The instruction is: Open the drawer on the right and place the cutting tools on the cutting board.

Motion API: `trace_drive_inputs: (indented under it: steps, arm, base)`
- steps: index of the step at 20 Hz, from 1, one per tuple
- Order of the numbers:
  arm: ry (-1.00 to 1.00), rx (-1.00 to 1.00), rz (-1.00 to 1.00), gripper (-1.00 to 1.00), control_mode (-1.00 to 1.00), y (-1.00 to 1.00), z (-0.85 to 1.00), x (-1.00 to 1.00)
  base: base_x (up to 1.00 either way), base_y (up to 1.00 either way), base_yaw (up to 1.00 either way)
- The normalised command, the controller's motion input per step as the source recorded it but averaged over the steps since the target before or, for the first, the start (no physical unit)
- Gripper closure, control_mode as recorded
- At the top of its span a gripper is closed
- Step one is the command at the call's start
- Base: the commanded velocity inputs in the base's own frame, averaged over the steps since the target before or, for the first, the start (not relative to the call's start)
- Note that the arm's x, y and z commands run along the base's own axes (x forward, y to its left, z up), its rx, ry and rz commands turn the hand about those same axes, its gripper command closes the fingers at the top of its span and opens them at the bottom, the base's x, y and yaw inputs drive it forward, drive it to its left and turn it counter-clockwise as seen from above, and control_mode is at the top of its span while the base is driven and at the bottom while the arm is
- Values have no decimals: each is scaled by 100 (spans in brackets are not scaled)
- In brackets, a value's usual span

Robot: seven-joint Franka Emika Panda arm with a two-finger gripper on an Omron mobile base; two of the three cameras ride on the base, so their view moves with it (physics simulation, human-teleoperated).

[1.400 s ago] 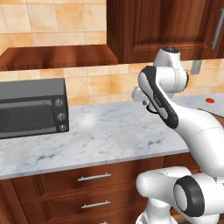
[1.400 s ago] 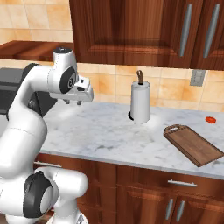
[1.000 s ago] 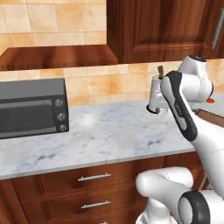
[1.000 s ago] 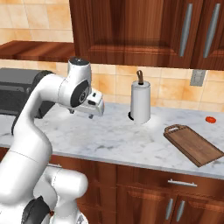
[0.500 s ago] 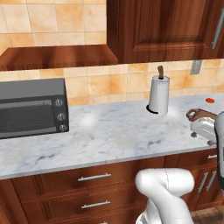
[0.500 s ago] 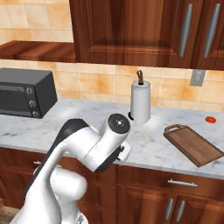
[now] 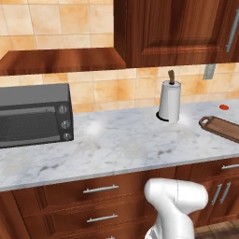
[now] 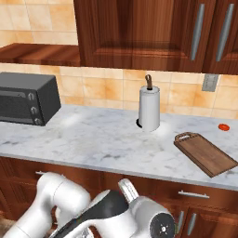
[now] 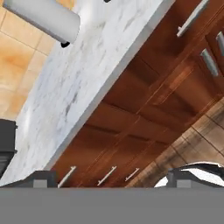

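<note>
The drawer (image 8: 195, 191) on the right is closed, its reddish-brown front and bar handle sitting under the counter below the cutting board (image 8: 205, 154). The dark board with its loop handle lies flat at the counter's right end and also shows at the edge of the left base view (image 7: 225, 128). The cutting tools are hidden. My gripper (image 9: 111, 179) is open with nothing between its tips. It hangs low in front of the cabinets and looks down across the counter and cabinet fronts. My arm (image 8: 116, 214) is folded down below the counter edge.
A white paper-towel roll (image 8: 148, 109) stands at the back of the marble counter (image 8: 93, 135). A dark toaster oven (image 7: 32, 114) sits at the left. A small red object (image 8: 224, 126) lies behind the board. Left drawers have bar handles (image 7: 100, 189).
My arm has swung from above the counter, across to the right, and down below the counter edge in front of the cabinets. The fingers stay apart. Nothing on the counter has moved.
</note>
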Motion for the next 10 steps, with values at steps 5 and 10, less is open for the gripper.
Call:
trace_drive_inputs:
  steps: [5, 10]
  arm:
    - [-7, 42, -41, -100, -100, -100, -51, -28]
    - [-5, 20, -33, -100, -100, -96, -38, 3]
  base:
    - [0, 0, 0]
    - [0, 0, 0]
